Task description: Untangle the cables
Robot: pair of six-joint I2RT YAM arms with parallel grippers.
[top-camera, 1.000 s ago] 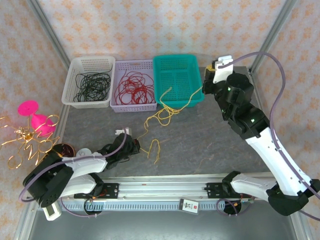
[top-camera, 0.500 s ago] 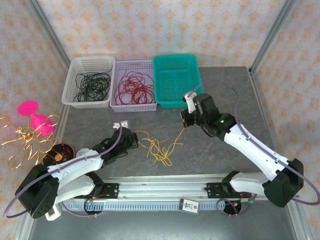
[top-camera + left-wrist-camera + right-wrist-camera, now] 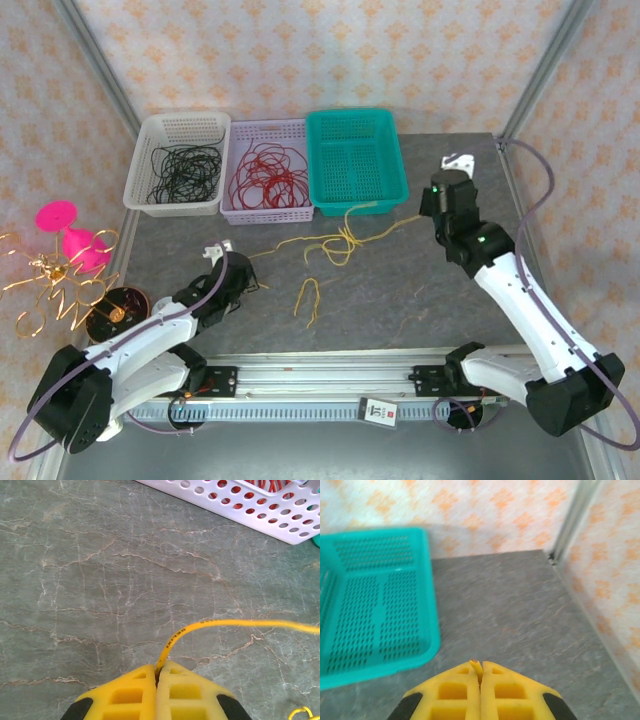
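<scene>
Moved: right gripper [image 3: 480, 672] swung right — yellow cable [image 3: 235, 622] stretched out
Left gripper [image 3: 157, 677]: clamped on yellow cable
Right gripper: likewise clamped

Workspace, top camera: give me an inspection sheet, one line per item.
Surface: grey marbled table, no spills seen.
Job's things: yellow cable stretched across the table with a loose knot; yellow loop nearer the arms; red cables in the middle basket.
Clutter: black wires in the white basket; empty teal basket; gold wire ornament and pink pieces at the left edge.
Grippers: left gripper and right gripper, fingers shut on the yellow cable.
Cables: lilac lead arcing off the right arm.
Surroundings: patterned wall, metal frame post.
</scene>
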